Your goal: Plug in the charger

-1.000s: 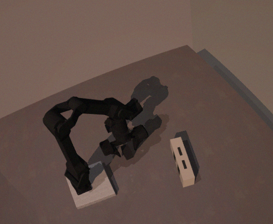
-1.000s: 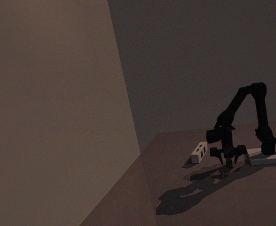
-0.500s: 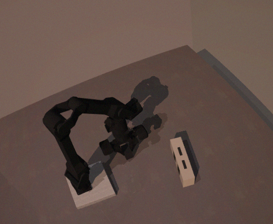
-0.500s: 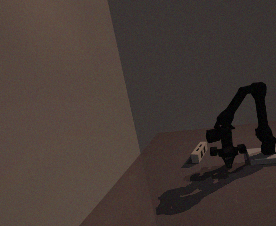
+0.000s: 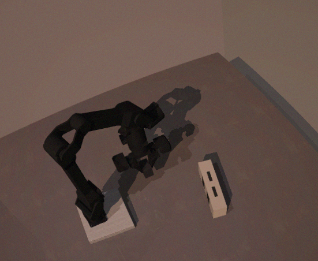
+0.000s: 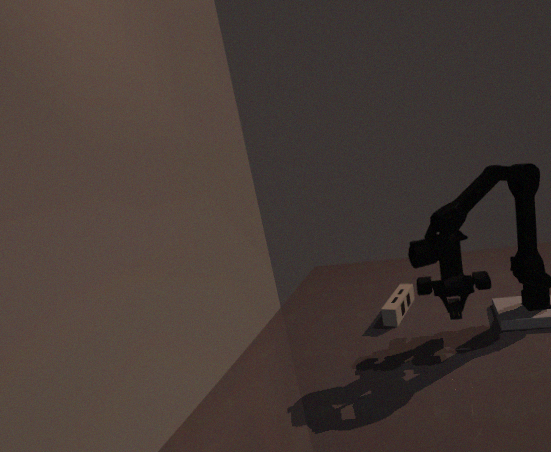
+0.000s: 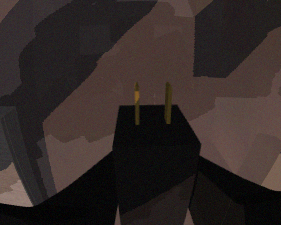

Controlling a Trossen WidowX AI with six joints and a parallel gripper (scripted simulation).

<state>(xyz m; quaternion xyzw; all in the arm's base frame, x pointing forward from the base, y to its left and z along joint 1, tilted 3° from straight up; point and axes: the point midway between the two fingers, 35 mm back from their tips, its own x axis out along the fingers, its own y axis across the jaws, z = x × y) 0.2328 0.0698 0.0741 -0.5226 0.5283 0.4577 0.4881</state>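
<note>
The dark, blocky charger (image 5: 147, 170) (image 7: 152, 126) is held in my gripper (image 5: 144, 165) (image 6: 455, 313) (image 7: 149, 157), which is shut on its body from both sides. The charger hangs a little above the table. In the wrist view its two brass prongs (image 7: 137, 106) (image 7: 168, 106) stick out past the body, toward the top of the view, touching nothing. The cream power strip (image 5: 212, 183) (image 6: 390, 318) lies on the table, well apart from the charger. It shows two dark slots on top and two more on the side facing the arm.
The arm's pale base plate (image 5: 112, 229) (image 6: 529, 322) sits on the brown table (image 5: 259, 173) (image 6: 399, 415), on the opposite side of the gripper from the strip. Dark shadows of the arm spread over the table and partly dim the view. Walls stand behind the table.
</note>
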